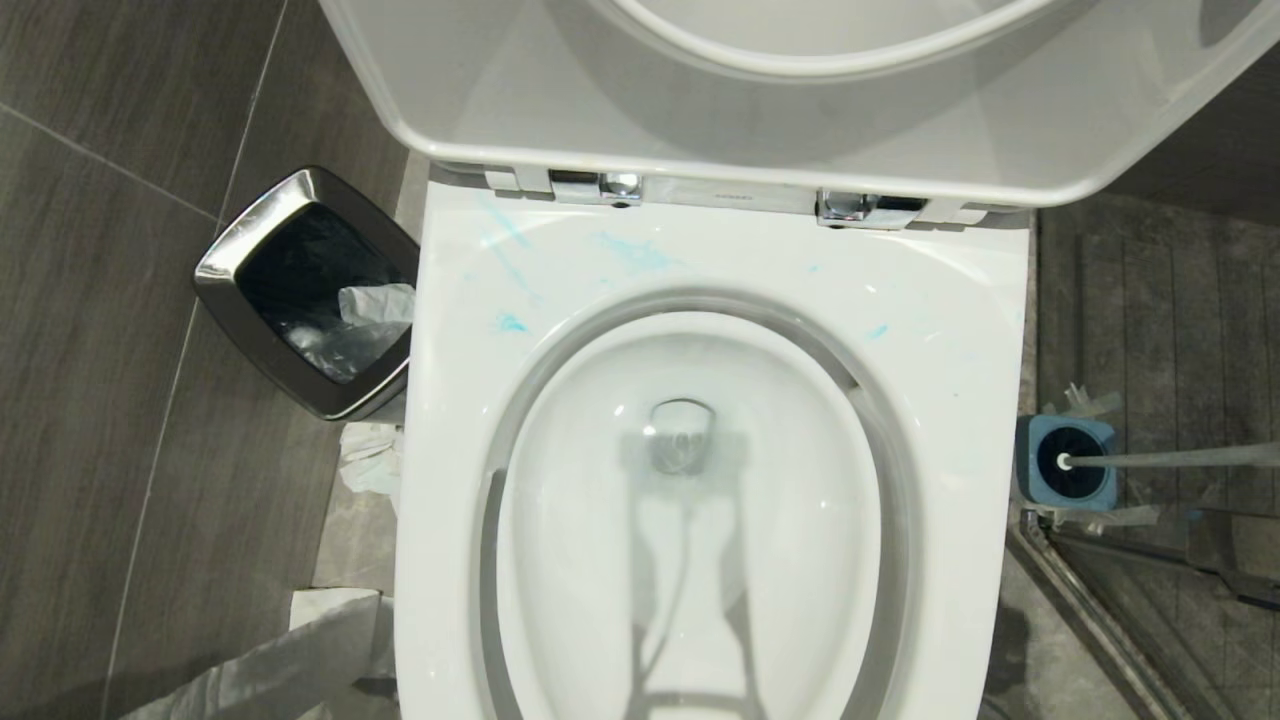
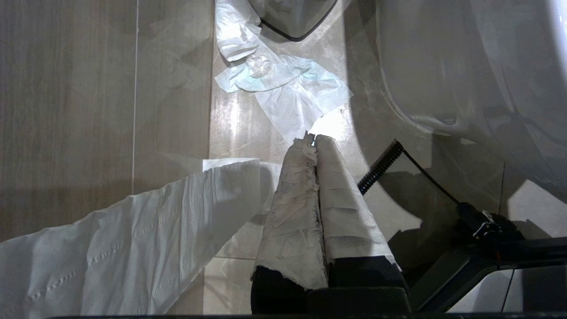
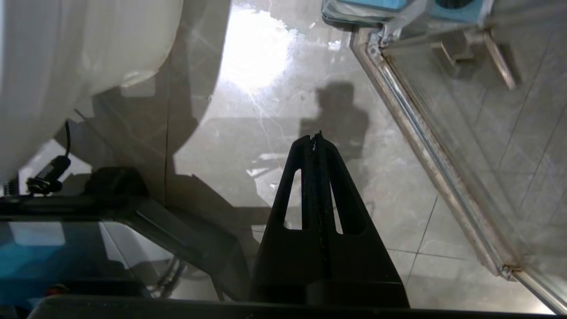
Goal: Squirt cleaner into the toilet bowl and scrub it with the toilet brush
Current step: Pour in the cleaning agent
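The white toilet bowl (image 1: 960,330) fills the middle of the head view, seat and lid raised. Pale blue smears of cleaner (image 1: 636,252) streak the back of its rim. At the right, the toilet brush (image 1: 1170,458) stands in its blue-and-grey holder (image 1: 1090,440), slim handle leaning right, black head in the holder. Neither arm shows in the head view. My left gripper (image 2: 312,138), its fingers wrapped in white paper, hangs shut and empty over the floor left of the bowl. My right gripper (image 3: 314,137), bare and black, is shut and empty above the floor right of the bowl, short of the holder (image 3: 460,5).
A chrome-rimmed black bin (image 1: 310,290) stands left of the toilet, crumpled tissue (image 2: 283,79) on the floor near it. A long strip of toilet paper (image 2: 133,239) trails across the floor at the left. A metal shower-door rail (image 3: 425,146) runs along the right.
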Controlling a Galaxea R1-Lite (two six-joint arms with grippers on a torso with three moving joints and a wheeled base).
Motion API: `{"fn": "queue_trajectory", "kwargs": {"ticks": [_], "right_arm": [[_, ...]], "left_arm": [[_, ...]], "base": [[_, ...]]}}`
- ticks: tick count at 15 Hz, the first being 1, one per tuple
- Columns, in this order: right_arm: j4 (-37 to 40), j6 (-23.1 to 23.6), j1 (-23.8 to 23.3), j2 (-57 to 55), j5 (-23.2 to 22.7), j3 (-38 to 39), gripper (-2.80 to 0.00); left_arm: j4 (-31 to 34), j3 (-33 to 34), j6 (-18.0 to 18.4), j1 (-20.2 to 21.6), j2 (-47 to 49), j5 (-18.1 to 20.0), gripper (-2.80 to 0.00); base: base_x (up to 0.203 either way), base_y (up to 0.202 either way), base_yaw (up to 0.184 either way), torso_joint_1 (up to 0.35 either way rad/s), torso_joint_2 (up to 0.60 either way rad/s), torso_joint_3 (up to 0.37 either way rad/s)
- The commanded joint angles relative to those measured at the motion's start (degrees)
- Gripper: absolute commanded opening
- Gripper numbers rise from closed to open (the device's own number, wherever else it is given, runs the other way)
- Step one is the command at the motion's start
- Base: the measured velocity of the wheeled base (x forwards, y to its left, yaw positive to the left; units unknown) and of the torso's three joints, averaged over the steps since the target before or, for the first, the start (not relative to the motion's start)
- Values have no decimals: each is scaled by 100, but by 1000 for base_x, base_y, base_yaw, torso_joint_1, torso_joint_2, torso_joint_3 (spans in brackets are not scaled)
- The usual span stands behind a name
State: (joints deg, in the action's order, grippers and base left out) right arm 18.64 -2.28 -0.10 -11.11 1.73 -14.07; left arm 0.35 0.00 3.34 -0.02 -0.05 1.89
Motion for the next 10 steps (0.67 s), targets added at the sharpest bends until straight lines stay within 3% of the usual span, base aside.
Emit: {"fn": "queue_trajectory", "kwargs": {"ticks": [1,4,10], "right_arm": [[-272,-7,-4,-1073,-7,-174,-280],[-1816,-27,-4,-2753,-86,-306,-280],[-6009,5,-10,-5734,-361,-378,-280]], "left_arm": [[0,9,0,2,5,4,-280],[0,9,0,2,5,4,-280],[0,9,0,2,5,-4,-280]], "base": [[0,0,0,0,0,0],[0,0,0,0,0,0],[0,0,0,0,0,0]]}}
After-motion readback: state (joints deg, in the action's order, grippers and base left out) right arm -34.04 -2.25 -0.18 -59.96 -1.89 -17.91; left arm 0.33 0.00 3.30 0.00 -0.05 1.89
